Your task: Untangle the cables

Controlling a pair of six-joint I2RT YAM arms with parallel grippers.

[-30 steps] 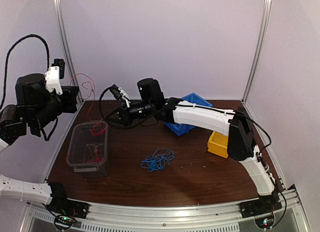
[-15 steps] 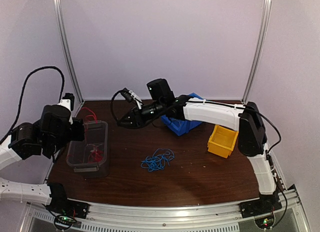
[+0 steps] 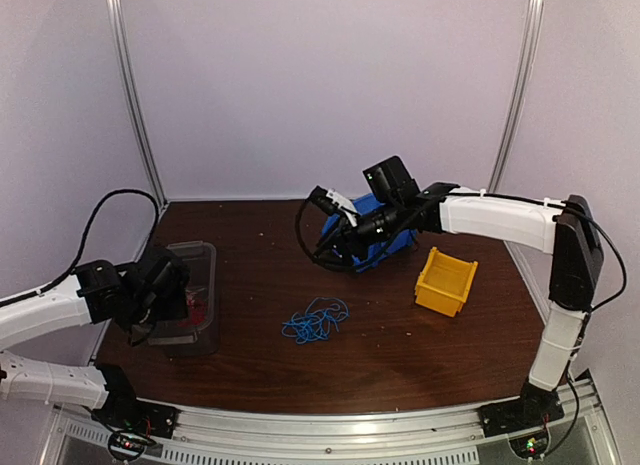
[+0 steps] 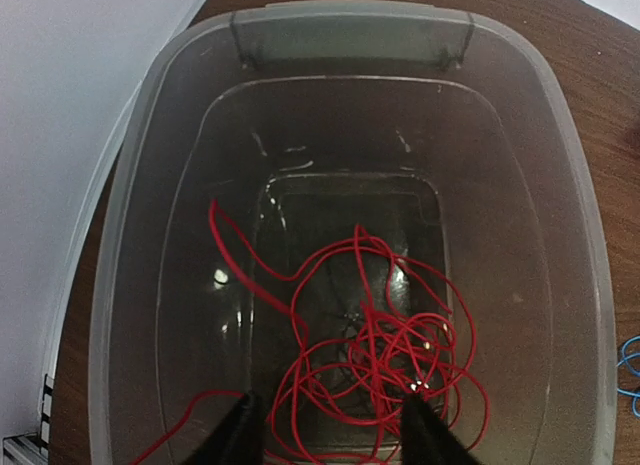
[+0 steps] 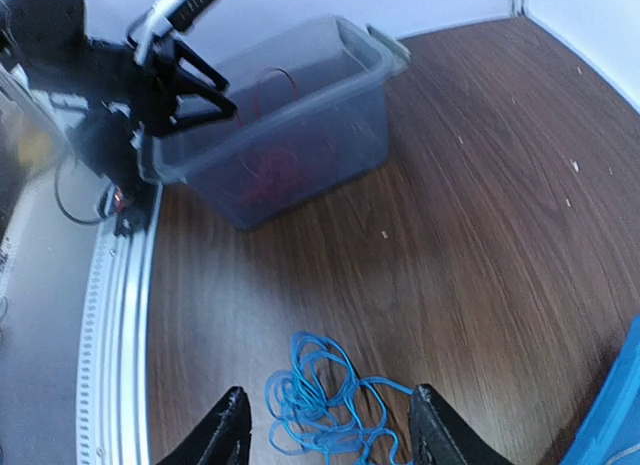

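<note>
The thin curly red wire (image 4: 372,353) lies as a loose nest of loops on the floor of the translucent grey plastic tub (image 4: 140,235) at the left of the dark brown wooden table (image 3: 400,335); one long strand trails off toward the tub's near corner. The left gripper (image 4: 330,430) hangs over the tub with its two fingers spread and nothing pinched between them; whether the tips brush the loops below cannot be told.

The thin blue wire (image 3: 314,322) sits in a small knotted heap on the open table, well apart from the tub; no yellow or white wire shows in these views. The right gripper (image 5: 328,425) is raised above the table near the blue plastic bin (image 3: 400,243), fingers spread wide and empty, and the blue heap shows below and between them in the wrist view; the yellow plastic bin (image 3: 445,282) stands just to the right.

Both wires look very light, limp and springy; they would likely slide through a loose pinch and drag the whole heap along if pulled fast. A free end or an outer loop at the edge of a heap seems the best place to take hold, since a grab at the dense middle would probably tighten the knot; the jaws will need to close fully on so fine a strand.
</note>
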